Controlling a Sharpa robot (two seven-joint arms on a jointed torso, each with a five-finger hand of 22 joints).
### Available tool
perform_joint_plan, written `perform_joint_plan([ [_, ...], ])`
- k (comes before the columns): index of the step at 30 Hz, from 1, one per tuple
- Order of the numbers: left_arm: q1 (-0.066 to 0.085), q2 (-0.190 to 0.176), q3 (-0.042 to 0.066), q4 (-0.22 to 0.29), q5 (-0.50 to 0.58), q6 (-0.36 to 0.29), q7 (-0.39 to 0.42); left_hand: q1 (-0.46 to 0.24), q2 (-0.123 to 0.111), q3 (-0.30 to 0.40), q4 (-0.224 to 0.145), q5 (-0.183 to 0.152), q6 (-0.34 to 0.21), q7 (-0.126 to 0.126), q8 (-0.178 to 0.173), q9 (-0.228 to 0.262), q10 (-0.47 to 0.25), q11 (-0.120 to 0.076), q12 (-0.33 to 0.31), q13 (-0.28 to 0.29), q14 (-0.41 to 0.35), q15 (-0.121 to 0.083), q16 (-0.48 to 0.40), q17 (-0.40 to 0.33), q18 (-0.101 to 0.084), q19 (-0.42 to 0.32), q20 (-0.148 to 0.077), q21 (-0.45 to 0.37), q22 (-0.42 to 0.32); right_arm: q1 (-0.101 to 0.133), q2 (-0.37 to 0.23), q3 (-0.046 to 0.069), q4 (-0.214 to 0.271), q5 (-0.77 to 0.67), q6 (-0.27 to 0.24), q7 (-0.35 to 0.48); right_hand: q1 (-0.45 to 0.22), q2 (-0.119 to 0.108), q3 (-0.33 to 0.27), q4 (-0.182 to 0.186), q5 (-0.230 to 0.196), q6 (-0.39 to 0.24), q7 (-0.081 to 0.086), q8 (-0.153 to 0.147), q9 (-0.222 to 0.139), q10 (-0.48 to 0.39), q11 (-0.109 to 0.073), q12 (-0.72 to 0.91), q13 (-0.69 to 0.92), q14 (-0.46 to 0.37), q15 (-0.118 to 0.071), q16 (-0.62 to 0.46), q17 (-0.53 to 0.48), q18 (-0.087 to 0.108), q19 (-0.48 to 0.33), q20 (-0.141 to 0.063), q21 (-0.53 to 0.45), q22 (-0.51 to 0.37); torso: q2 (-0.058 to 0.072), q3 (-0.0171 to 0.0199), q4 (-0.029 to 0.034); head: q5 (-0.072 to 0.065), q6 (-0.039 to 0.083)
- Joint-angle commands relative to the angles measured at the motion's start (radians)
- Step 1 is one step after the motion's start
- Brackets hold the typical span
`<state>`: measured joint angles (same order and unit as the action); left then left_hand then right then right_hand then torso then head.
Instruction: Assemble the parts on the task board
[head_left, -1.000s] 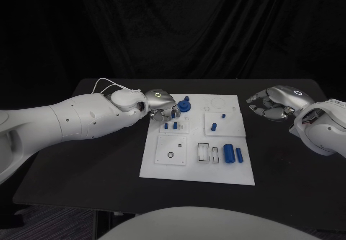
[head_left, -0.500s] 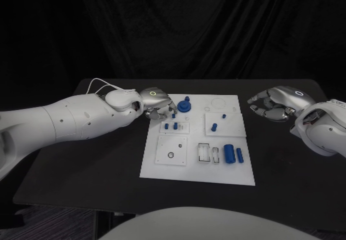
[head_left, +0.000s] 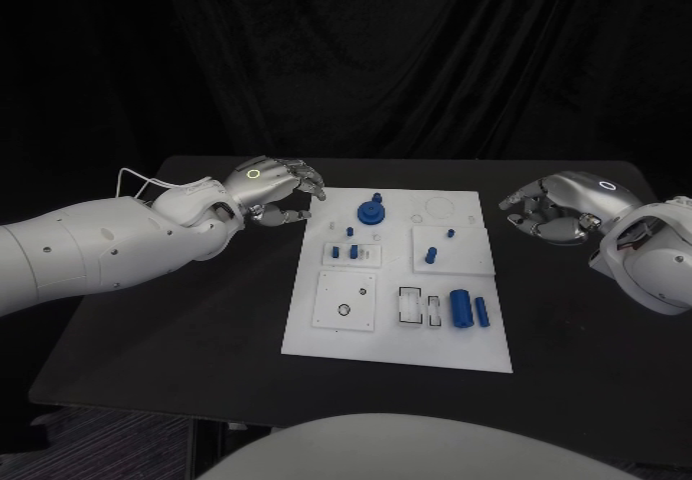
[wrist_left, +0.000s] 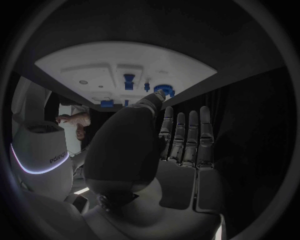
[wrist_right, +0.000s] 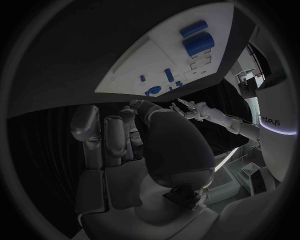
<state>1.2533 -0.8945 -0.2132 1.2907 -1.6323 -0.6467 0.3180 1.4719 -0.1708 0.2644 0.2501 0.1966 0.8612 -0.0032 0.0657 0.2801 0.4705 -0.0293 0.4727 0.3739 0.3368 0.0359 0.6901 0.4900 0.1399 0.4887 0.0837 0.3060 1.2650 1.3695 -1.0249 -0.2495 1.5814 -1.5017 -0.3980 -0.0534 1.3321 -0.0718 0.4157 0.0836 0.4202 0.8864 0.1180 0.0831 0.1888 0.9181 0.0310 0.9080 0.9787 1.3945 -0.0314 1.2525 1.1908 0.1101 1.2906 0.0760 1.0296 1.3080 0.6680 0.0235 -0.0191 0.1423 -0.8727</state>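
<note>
The black table (head_left: 173, 330) carries the white board (head_left: 400, 340) at frame centre, blue parts (head_left: 460, 307) on it. Left hand (head_left: 271, 190), upper left, and right hand (head_left: 565, 208), right: fingers apart, empty, clear of the board.

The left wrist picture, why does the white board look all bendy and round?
In the left wrist view the fisheye lens curves the flat white task board into a dome; in the head view the same board has straight edges. The silver left hand looks large and dim there.
</note>
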Motion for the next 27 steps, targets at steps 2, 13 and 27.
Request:
perform_joint_plan([
  [2, 0.000, -0.036, 0.001, 0.039, 0.428, -0.065, 0.237, 0.009, -0.008, -0.136, 0.046, 0.028, -0.068, -0.025, -0.001, -0.071, -0.136, -0.039, -0.032, -0.125, -0.169, -0.012, -0.299, -0.250, -0.020, -0.189, -0.006, -0.220, -0.157, 0.038, 0.022, 0.002, 0.009, -0.007, 0.097, -0.038, 0.020, -0.014, 0.018, -0.021, -0.002, 0.014, 0.012, 0.014, 0.020, -0.141, 0.023, -0.137, -0.100, -0.083, 0.020, -0.098, -0.107, 0.022, -0.068, 0.016, -0.116, 0.050, -0.003, -0.0032, 0.0037, 0.000, 0.000],
  [13, -0.011, -0.056, 0.000, 0.083, 1.219, 0.319, 0.437, -0.194, 0.147, -0.345, 0.045, 0.071, -0.664, -0.075, -0.040, -0.253, -0.461, -0.077, -0.387, -0.351, -0.337, 0.008, -0.690, -0.490, -0.016, -0.474, 0.109, -0.287, -0.986, 0.067, 0.105, 0.002, -0.021, -0.142, 0.202, -0.037, -0.006, -0.040, -0.037, -0.010, -0.196, -0.053, 0.003, -0.011, 0.035, -0.253, 0.094, -0.448, -0.405, -0.117, 0.066, -0.106, -0.164, 0.023, -0.072, 0.062, -0.151, 0.058, -0.009, -0.0226, 0.0185, -0.021, 0.000],
  [27, -0.077, -0.070, 0.000, 0.170, 1.417, 0.525, 0.528, -0.271, 0.210, -0.420, 0.044, -0.028, -0.772, -0.161, -0.052, -0.265, -0.470, -0.171, -0.431, -0.365, -0.337, -0.076, -0.690, -0.490, 0.038, -0.487, 0.014, -0.295, -1.143, -0.011, 0.175, 0.002, -0.090, -0.245, 0.159, -0.023, 0.043, -0.039, -0.063, -0.035, -0.078, -0.059, -0.010, -0.013, 0.003, -0.203, 0.103, -0.531, -0.570, -0.080, 0.078, -0.056, -0.153, 0.013, -0.014, 0.072, -0.095, 0.092, -0.015, -0.0342, 0.0264, -0.050, 0.000],
])
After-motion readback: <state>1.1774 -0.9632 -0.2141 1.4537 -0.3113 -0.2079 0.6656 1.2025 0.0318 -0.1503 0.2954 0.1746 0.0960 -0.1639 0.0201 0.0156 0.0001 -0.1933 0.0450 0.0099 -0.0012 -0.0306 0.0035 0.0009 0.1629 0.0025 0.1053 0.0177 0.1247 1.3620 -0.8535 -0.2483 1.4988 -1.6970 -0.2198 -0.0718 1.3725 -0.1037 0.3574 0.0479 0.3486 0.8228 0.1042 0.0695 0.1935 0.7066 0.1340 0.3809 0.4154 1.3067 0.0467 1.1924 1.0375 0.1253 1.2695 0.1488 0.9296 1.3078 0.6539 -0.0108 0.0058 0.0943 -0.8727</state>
